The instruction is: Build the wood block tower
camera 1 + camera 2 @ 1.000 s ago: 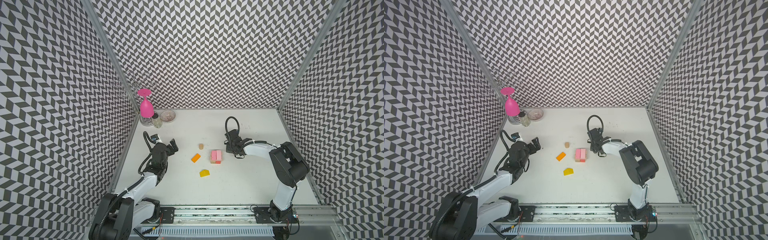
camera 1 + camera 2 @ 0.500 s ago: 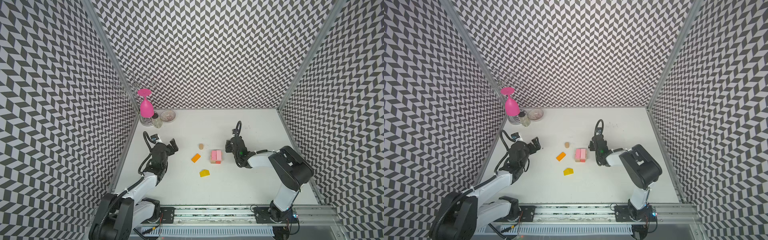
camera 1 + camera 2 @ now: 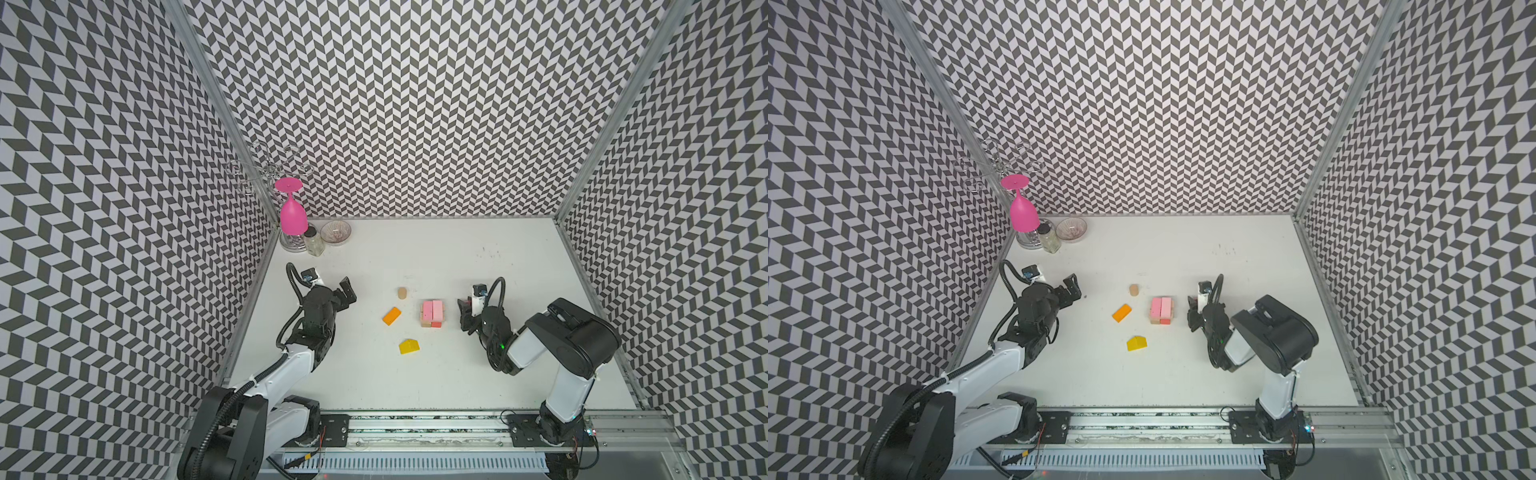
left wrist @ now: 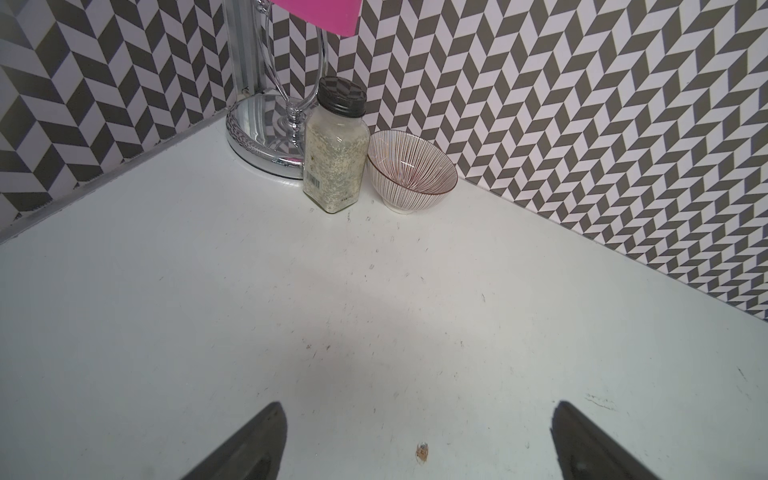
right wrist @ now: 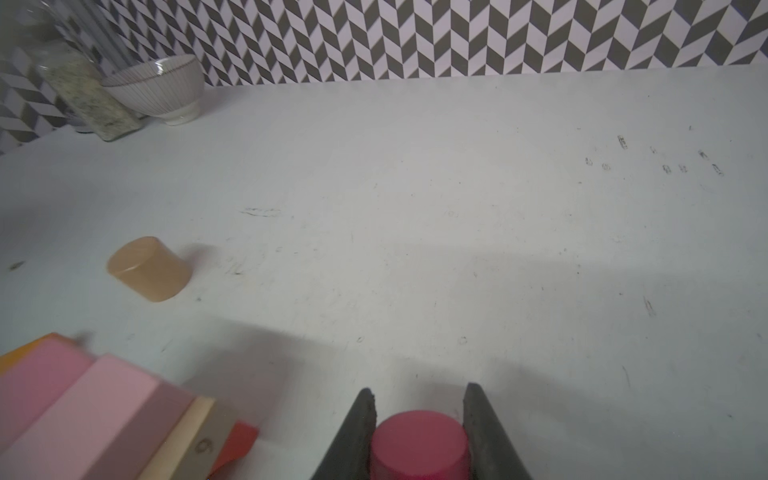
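The tower (image 3: 432, 313) (image 3: 1161, 310) is a low stack at mid-table with two pink blocks on top and tan and red pieces below; its near edge shows in the right wrist view (image 5: 83, 407). Loose on the table lie an orange block (image 3: 391, 316) (image 3: 1122, 313), a yellow house-shaped block (image 3: 409, 346) (image 3: 1136, 343) and a tan cylinder (image 3: 402, 293) (image 3: 1133, 289) (image 5: 149, 268). My right gripper (image 3: 463, 316) (image 3: 1192, 318) (image 5: 417, 395) hovers just right of the tower, shut on a red cylinder block (image 5: 419, 444). My left gripper (image 3: 344, 296) (image 3: 1071, 291) (image 4: 417, 411) stands open and empty, left of the blocks.
In the back-left corner a pink goblet (image 3: 293, 216) hangs on a chrome rack (image 4: 266, 137), beside a spice jar (image 3: 313, 241) (image 4: 336, 162) and a striped bowl (image 3: 336, 232) (image 4: 411, 174). Patterned walls enclose the table on three sides.
My right gripper has drawn toward the table's front with the red cylinder, staying right of the tower, and its forearm has swung round. The left arm and the blocks are unmoved.
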### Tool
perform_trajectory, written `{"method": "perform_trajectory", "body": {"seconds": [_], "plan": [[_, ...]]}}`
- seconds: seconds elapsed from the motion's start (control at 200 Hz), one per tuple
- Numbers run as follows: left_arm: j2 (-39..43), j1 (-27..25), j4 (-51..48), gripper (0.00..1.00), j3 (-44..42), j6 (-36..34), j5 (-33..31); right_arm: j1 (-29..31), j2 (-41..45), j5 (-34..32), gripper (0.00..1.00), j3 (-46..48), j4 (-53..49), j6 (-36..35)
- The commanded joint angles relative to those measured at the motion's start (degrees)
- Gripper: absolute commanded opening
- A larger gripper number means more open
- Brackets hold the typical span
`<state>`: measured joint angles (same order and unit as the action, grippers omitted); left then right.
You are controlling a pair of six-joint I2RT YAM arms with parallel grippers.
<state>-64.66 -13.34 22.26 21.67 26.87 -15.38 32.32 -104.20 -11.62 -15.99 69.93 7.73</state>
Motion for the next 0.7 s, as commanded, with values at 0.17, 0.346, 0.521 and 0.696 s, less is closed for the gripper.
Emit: {"method": "perform_trajectory", "body": {"seconds": [0.17, 0.346, 0.521, 0.696], "plan": [[0.6, 0.0, 1.0, 1.00, -0.1, 0.4, -1.1, 1.4, -9.6, 3.9, 0.00, 10.4, 36.8, -3.4], [0.6, 0.1, 1.0, 1.00, -0.1, 0.4, -1.3, 1.5, -13.9, 5.0, 0.00, 9.0, 38.1, -3.1], [0.6, 0.1, 1.1, 1.00, -0.1, 0.5, -1.3, 1.5, -14.1, 3.9, 0.07, 9.4, 38.2, -2.4], [0.7, 0.1, 1.2, 1.00, -0.1, 0.4, -1.3, 1.5, -13.6, 3.8, 0.12, 10.4, 38.1, -1.7]]}}
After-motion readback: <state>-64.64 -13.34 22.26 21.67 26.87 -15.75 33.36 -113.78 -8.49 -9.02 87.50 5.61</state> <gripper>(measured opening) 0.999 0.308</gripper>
